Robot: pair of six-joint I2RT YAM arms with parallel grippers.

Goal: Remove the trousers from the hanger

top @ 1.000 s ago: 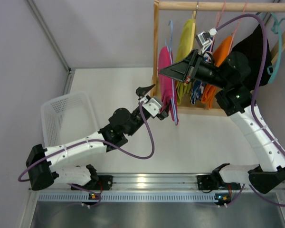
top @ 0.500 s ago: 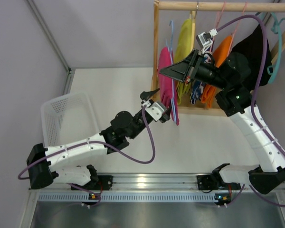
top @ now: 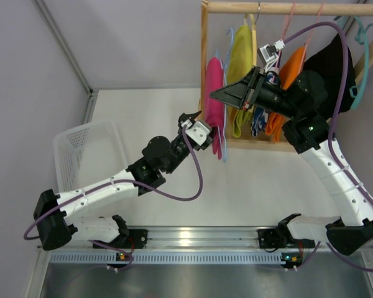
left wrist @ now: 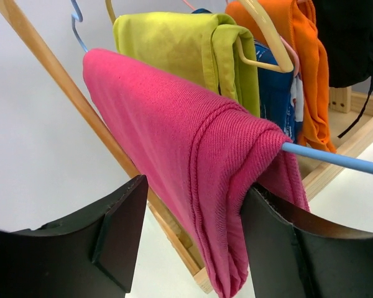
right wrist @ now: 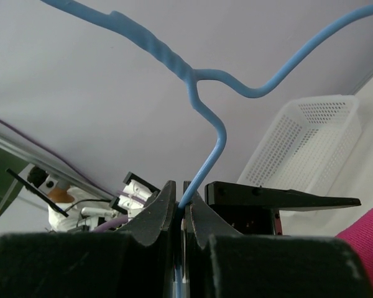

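From above, the pink trousers (top: 214, 102) hang on a blue hanger (top: 224, 154) at the left end of the wooden rack (top: 204, 56). The green trousers (top: 239, 62) hang just to their right, and an orange garment (top: 287, 74) further right. The left jaws reach the lower part of the pink trousers from the left of the rack. The right jaws point at the top of the same pair from the right. A white basket (top: 81, 155) sits on the bench (top: 267, 180), well left of the rack.

On the left wrist, the pink trousers (left wrist: 186, 155) are folded over the hanger (left wrist: 336, 159) bar. The left jaws are spread, one finger (left wrist: 121, 236) on each side of the hanging fold, not closed on it. The green trousers (left wrist: 193, 49) hang behind, farther from the rack (left wrist: 62, 81) post.

On the right wrist, the right jaws are pressed together, pinching the hanger (right wrist: 205, 149) wire below its neck. The basket (right wrist: 304, 143) lies beyond, and a corner of the pink trousers (right wrist: 367, 230) shows at lower right.
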